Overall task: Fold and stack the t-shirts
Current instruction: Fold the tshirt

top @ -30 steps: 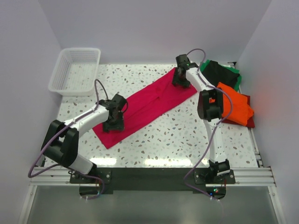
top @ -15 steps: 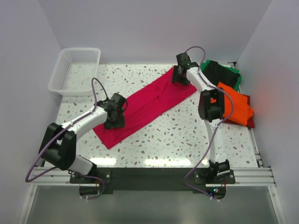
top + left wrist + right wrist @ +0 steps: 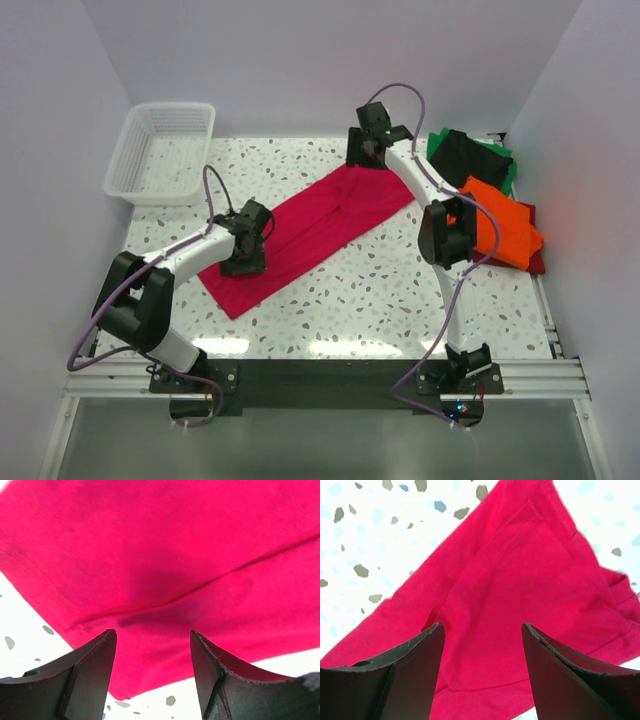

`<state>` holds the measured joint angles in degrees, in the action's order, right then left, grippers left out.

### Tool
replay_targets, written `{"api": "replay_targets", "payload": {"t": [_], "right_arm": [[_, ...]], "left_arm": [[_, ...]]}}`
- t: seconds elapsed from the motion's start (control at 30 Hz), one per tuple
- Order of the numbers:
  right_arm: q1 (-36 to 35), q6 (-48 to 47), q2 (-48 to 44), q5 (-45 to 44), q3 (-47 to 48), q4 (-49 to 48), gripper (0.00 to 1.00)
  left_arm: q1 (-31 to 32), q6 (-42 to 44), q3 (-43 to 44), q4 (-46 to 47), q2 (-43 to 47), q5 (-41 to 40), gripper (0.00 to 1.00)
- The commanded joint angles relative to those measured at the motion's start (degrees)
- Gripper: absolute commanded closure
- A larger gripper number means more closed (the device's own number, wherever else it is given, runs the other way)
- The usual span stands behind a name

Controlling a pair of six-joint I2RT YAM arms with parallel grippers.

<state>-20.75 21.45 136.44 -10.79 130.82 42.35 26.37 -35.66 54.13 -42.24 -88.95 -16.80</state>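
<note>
From above, the crimson-pink t-shirt (image 3: 320,220) lies folded into a long strip on the tabletop (image 3: 400,290), its long axis running from 8 o'clock to 2 o'clock. My left hand (image 3: 243,262) hangs over the cloth near the 8 o'clock end, and my right hand (image 3: 360,157) is over the 2 o'clock end. Both cover what lies beneath, so I cannot tell the collar end from the hem. At 3 o'clock the orange t-shirt (image 3: 505,232) hides most of the dark red t-shirt (image 3: 536,262), with the black t-shirt (image 3: 462,155) and green t-shirt (image 3: 512,170) behind it.

At my left wrist, the hand (image 3: 152,632) stands wide and empty above a creased fold. The shirt (image 3: 165,545) is cut off at the top and right.

At my right wrist, the hand (image 3: 482,627) is wide and empty over a stitched hem. The cloth (image 3: 520,580) runs out of view at 4 o'clock.
</note>
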Motion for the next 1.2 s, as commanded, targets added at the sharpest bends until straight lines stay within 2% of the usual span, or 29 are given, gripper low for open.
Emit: {"api": "replay_targets", "payload": {"t": [0.0,0.1,0.5,0.63,0.97,1.17], "right_arm": [[-0.51,2.1,-3.99,-0.73,-3.46,0.02,0.32],[-1.39,3.24,-3.64,-1.51,-4.96,-0.16,0.32],[-2.19,6.76,-0.13,-4.68,-3.83,2.65,0.33],[-2.19,7.46,5.4,-4.6,-0.14,5.81,0.32],[-2.19,5.62,11.73,-1.7,5.23,8.01,0.33],[-2.19,3.25,14.29,1.46,8.83,7.31,0.32]], "left_arm": [[-3.77,2.34,-0.69,2.33,1.49,-2.28,0.34],[-6.67,4.19,-2.27,4.27,2.02,0.09,0.34],[-9.23,10.87,-4.91,7.87,0.01,9.5,0.34],[-9.58,11.05,-4.91,5.68,-1.14,11.26,0.34],[-9.58,8.5,-5.44,-0.3,0.0,16.62,0.34],[-8.97,8.85,-6.31,-2.67,2.37,25.05,0.33]]}}
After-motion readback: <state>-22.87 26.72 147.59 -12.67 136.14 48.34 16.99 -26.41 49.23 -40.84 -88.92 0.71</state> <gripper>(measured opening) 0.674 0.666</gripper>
